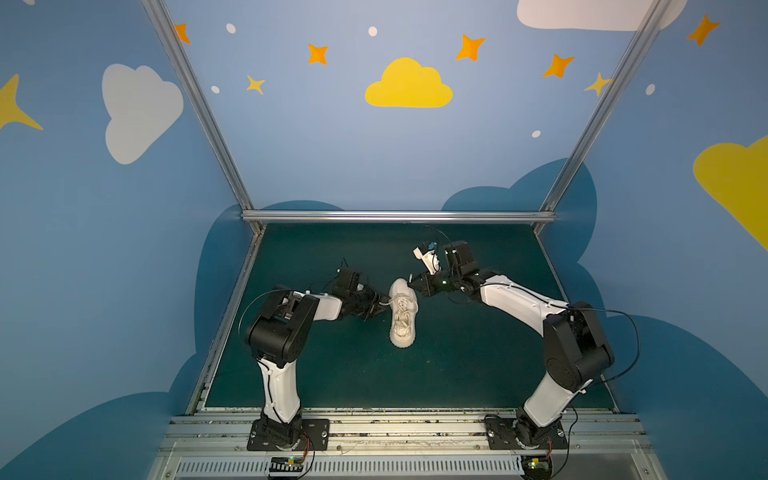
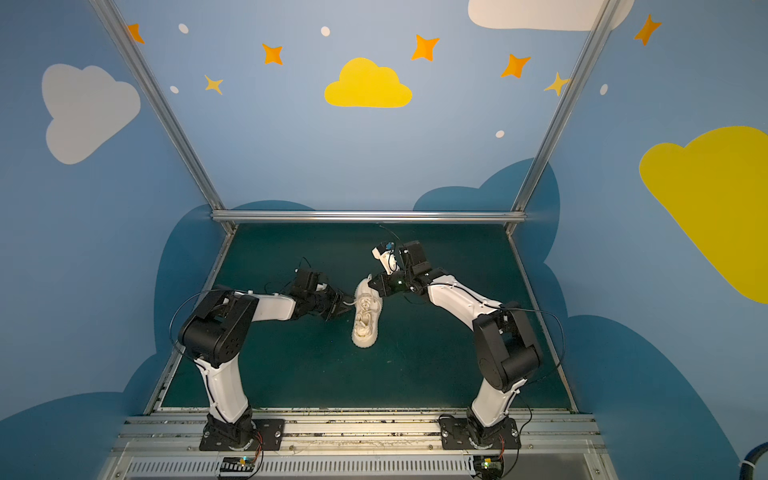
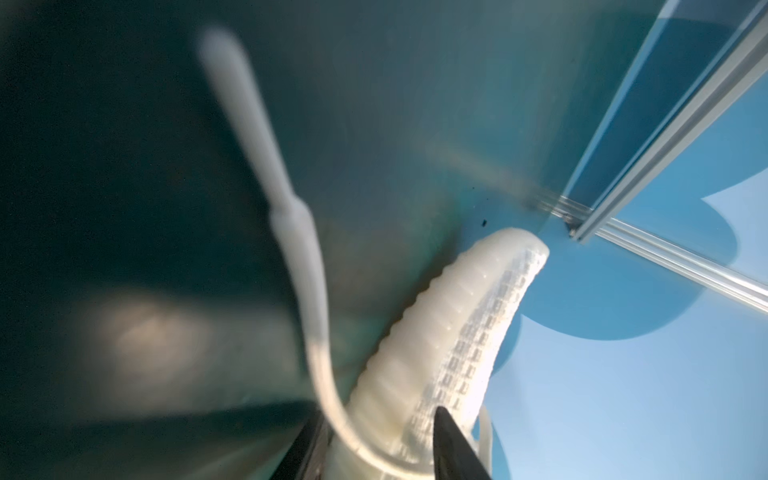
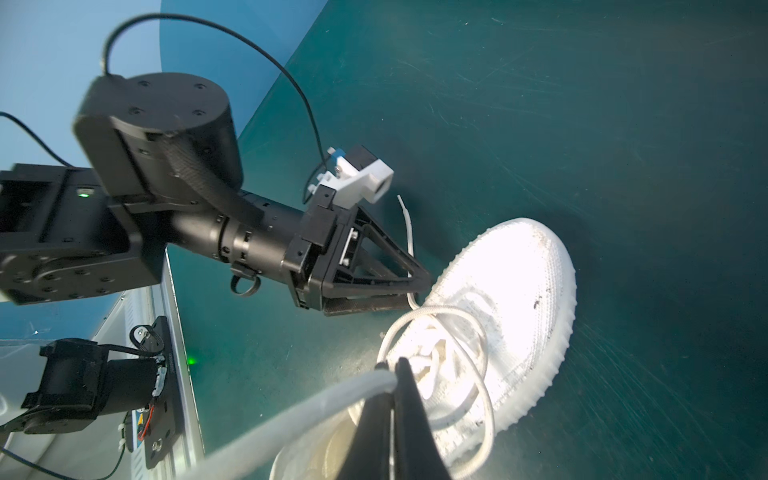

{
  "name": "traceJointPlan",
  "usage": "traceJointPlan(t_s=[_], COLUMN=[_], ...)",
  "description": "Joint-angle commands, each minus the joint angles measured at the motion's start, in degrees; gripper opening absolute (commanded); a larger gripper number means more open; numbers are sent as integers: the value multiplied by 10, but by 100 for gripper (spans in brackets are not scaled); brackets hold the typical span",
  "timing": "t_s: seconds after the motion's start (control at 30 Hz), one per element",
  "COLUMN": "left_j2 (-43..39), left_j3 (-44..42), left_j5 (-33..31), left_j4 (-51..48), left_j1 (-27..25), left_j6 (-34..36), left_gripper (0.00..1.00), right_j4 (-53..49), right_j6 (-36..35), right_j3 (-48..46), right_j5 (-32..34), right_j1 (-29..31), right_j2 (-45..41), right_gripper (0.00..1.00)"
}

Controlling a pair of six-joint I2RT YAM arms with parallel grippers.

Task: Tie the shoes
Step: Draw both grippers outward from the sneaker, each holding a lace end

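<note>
My left end effector (image 4: pixel 417 291) open around one lace (image 4: pixel 409 232), right end effector (image 4: pixel 392 368) squeezing other lace (image 4: pixel 291 415), shoe (image 1: pixel 402 316) mid-frame on tabletop (image 1: pixel 478 353)

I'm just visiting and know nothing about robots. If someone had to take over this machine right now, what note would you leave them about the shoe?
Right gripper: shut on a lace strand that runs out from the shoe.
Left gripper: a lace end sits between its fingers; it is not clamped.
Shoe: mid green mat, between the two grippers.
Done: both laces reached; loose loops lie over the tongue.
Left: no finished bow shows; it probably still has to be formed and pulled tight.
</note>
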Motion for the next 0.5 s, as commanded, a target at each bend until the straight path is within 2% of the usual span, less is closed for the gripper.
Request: traceJointPlan(t_s=[0.0,0.13,0.27,0.37,0.47], left_j2=[21,29,26,10,-25], left_j3=[2,-2,-3,-9,-11], left_j5=[-15,-28,-39,-50,-72], left_j4=[23,53,64,59,20], left_j1=[-6,-8,-9,-8,-5], left_j6=[-24,-44,-44,-35,-7], left_gripper=[40,32,13,4,3], right_j4=[5,6,5,5,6], right_j6=[4,5,4,7,15], right_j3=[-11,-18,-25,-32,-41], right_j5=[-8,-9,-8,-6,-4], right_j1=[-4,-4,-6,-8,-11], right_j2=[-24,-30,-39,-48,-63], right_gripper=[0,0,0,0,0])
